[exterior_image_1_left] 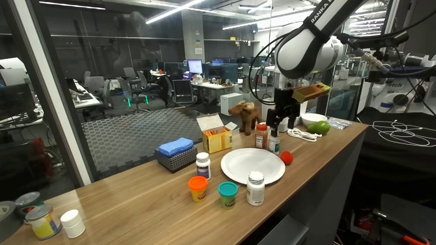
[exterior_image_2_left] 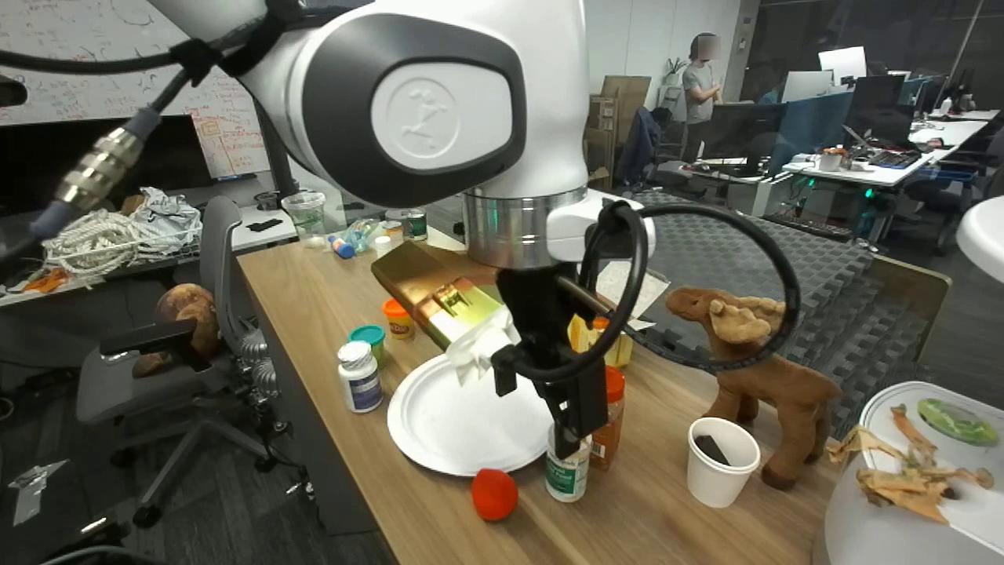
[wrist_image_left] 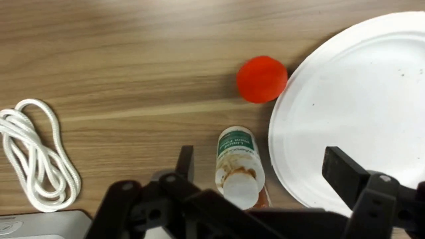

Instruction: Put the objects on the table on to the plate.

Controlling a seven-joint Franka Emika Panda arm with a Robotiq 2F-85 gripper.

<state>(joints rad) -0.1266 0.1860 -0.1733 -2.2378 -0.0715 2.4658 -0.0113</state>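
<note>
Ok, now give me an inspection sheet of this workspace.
Surface: wooden counter; spills, nothing seen.
Job's things: orange-lidded cup, teal-lidded cup and white-capped bottles near the plate; red piece by its rim; plate shows dark specks; green-labelled bottle stained brown near the top.
Clutter: plush moose, yellow box, white cord.
Gripper: open; the wrist view shows the green-labelled bottle between the jaws, not gripped.
Cables: black cable looping from the arm; thin white cables beside the counter.
Surroundings: desks, chairs, a person standing.
</note>
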